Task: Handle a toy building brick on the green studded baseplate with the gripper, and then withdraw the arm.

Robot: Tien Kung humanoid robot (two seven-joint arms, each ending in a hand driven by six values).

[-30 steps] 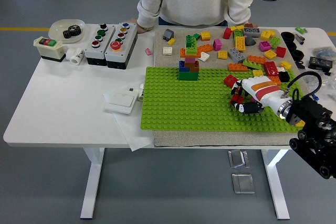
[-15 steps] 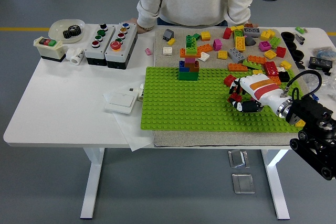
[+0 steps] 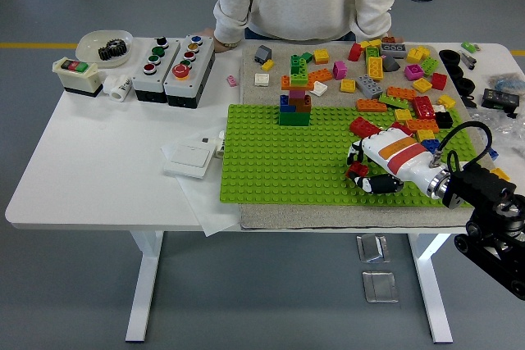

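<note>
Table [image 3: 107, 170] comes first, white, with a person standing at its twelve o'clock edge, one hand in sight beside the button boxes. Across its middle lies the green baseplate [image 3: 287, 161], a small brick tower [image 3: 294, 97] at its eleven o'clock corner and loose bricks [image 3: 394, 67] scattered on the mat beyond, toward one o'clock. The right hand [image 3: 365, 168] reaches in from four o'clock and now sits further onto the plate and nearer its front edge than a second ago, when it hovered by the loose pile. Its fingers curl around a small red brick [image 3: 358, 170], held just over the studs. I judge the pick done and the placing about to begin; withdrawal remains.
</note>
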